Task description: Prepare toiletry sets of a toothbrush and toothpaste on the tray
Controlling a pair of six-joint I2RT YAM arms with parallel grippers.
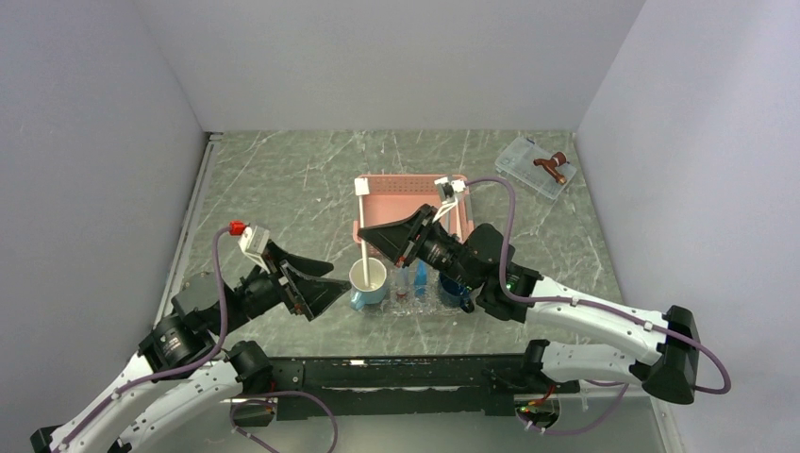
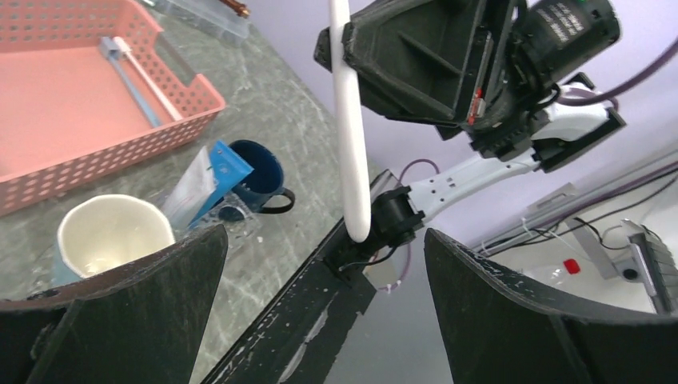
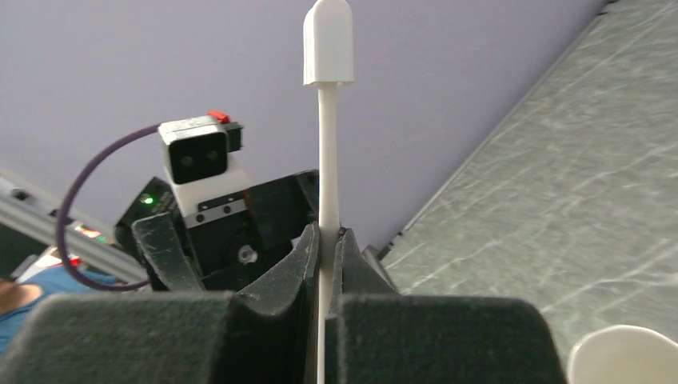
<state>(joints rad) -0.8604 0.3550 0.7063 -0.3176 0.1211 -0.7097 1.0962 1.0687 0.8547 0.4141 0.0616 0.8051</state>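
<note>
Your right arm reaches in high from the right, elbow bent, its forearm passing over the dark blue mug (image 1: 455, 289), and its pincer (image 1: 370, 238) ends just beyond the white mug (image 1: 368, 279). That pincer is clamped tight on the toothbrush (image 1: 361, 209) at mid-shaft. The right wrist view shows the shaft squeezed between the two fingers (image 3: 288, 264), with the capped head sticking out past them. From the left wrist view the rounded handle end hangs free in the air, touching nothing. Your left arm comes up from the near left corner with the wrist angled toward the white mug. Its pincer (image 1: 338, 276) is spread wide and empty just left of the mug, facing the hanging handle. The tray (image 1: 429, 304) lies on the desk (image 1: 283, 189) just right of the white mug, with the toothpaste (image 1: 421, 276) on it, between that mug and the dark blue one. The pink basket (image 1: 415, 203) sits beyond the white mug, another toothbrush lying inside it.
</note>
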